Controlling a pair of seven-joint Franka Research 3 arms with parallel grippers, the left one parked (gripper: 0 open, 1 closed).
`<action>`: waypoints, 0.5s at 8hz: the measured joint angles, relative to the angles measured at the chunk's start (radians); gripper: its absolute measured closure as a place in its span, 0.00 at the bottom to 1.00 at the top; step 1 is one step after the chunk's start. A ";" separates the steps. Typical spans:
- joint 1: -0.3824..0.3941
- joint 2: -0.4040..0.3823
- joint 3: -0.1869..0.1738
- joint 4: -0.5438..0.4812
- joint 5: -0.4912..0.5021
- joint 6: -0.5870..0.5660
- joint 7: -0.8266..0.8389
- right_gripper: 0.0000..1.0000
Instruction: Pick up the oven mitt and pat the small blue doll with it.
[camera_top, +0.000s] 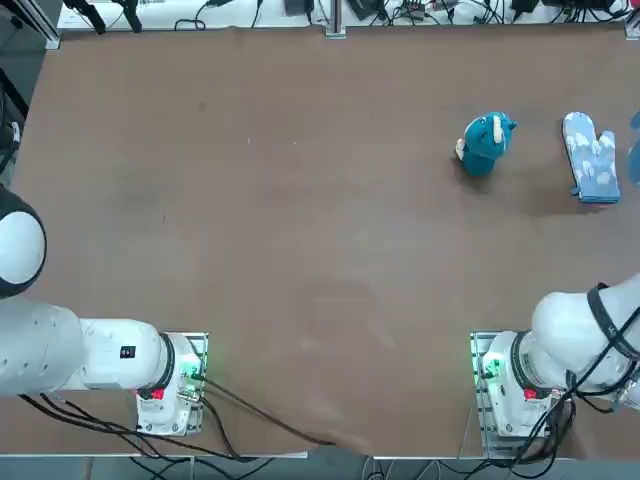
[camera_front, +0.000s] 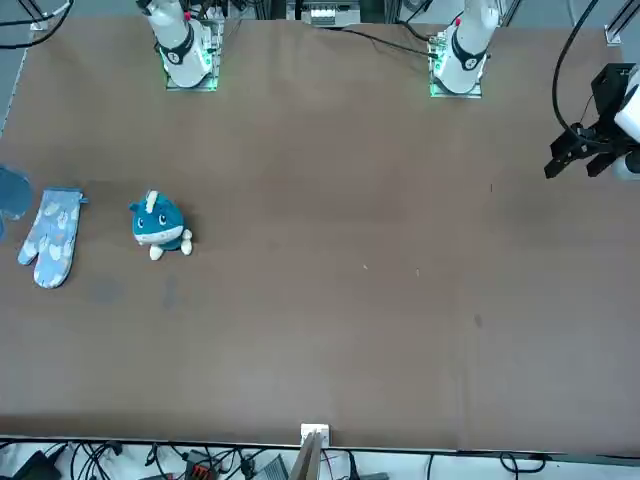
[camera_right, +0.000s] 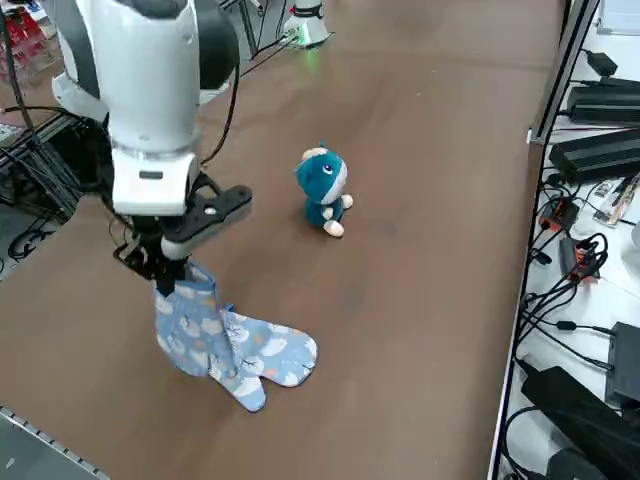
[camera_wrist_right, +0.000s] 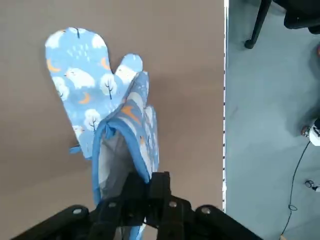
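Note:
My right gripper (camera_right: 165, 268) is shut on the cuff of one light blue oven mitt (camera_right: 188, 330), which hangs from it just above the table near the right edge. In the right wrist view the fingers (camera_wrist_right: 159, 186) pinch this mitt's (camera_wrist_right: 127, 145) blue-trimmed opening. A second, alike mitt (camera_right: 268, 358) (camera_wrist_right: 80, 82) lies flat on the table right beside the hanging one; it also shows in the top view (camera_top: 590, 155) and front view (camera_front: 50, 236). The small blue doll (camera_top: 485, 142) (camera_front: 157, 226) (camera_right: 322, 188) stands upright a short way to the left of both mitts, untouched.
The table's right edge (camera_wrist_right: 224, 100) runs close past the mitts, with floor and a chair leg (camera_wrist_right: 257, 25) beyond it. Cables and black boxes (camera_right: 600, 150) line the far side. The brown tabletop (camera_top: 300, 220) stretches wide to the left of the doll.

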 joint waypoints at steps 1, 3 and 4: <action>0.000 0.014 0.000 -0.017 -0.008 0.035 0.000 0.97; 0.001 0.032 0.009 -0.045 -0.010 0.049 0.000 0.97; 0.015 0.032 0.022 -0.066 -0.010 0.049 0.004 0.97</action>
